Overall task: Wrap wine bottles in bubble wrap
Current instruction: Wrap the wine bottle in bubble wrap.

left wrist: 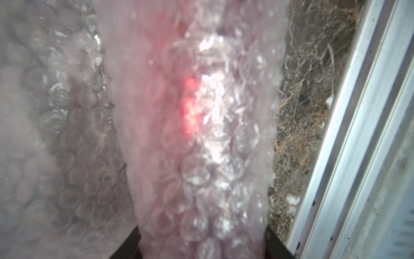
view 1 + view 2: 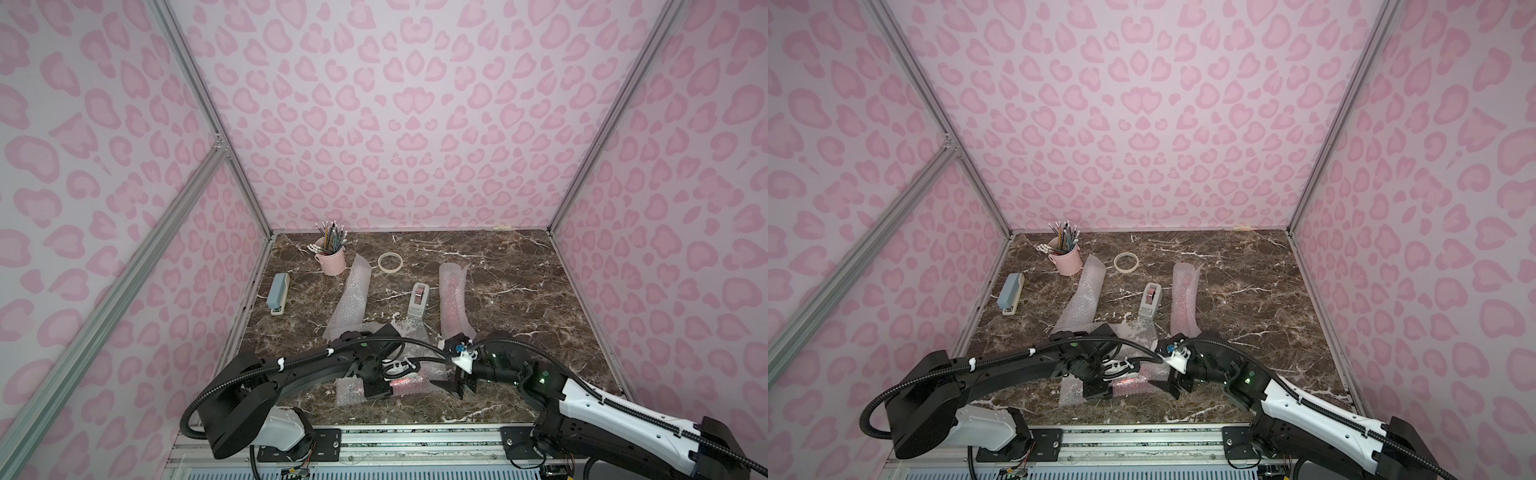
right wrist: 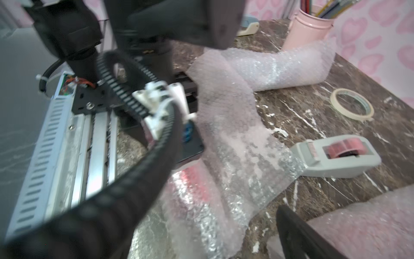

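Pink-red bottle [image 1: 190,105] in bubble wrap [image 1: 226,179], btwn left gripper [image 1: 202,240] jaws.

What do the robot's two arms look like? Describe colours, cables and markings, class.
Both arms are mostly black. The left arm carries a black ribbed hose fastened by white clips. The right arm has a white shell, a black cable chain and a green light. Its tool is black.
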Robot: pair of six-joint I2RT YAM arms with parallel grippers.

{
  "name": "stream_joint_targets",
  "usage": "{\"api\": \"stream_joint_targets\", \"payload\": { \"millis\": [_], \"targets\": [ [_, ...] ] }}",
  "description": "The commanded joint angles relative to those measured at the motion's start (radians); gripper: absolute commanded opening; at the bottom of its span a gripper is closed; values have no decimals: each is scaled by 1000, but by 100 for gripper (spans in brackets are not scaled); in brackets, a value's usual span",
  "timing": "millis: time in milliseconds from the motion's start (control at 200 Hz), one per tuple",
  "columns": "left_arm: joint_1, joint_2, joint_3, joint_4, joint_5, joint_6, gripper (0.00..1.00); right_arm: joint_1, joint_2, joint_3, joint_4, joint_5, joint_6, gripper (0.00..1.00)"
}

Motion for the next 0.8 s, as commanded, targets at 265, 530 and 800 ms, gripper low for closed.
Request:
{"api": "stream_joint_targets", "payload": {
  "millis": [265,530,800],
  "targets": [
    [85,46,59,-51,158,2,49,249,176,-51,197,204,-288,96],
    [91,77,78,-62,181,7,49,302,488,23,354,398,-520,95],
    [90,66,80,-73,178,5,50,285,708,90,430,449,-593,91]
  ]
}}
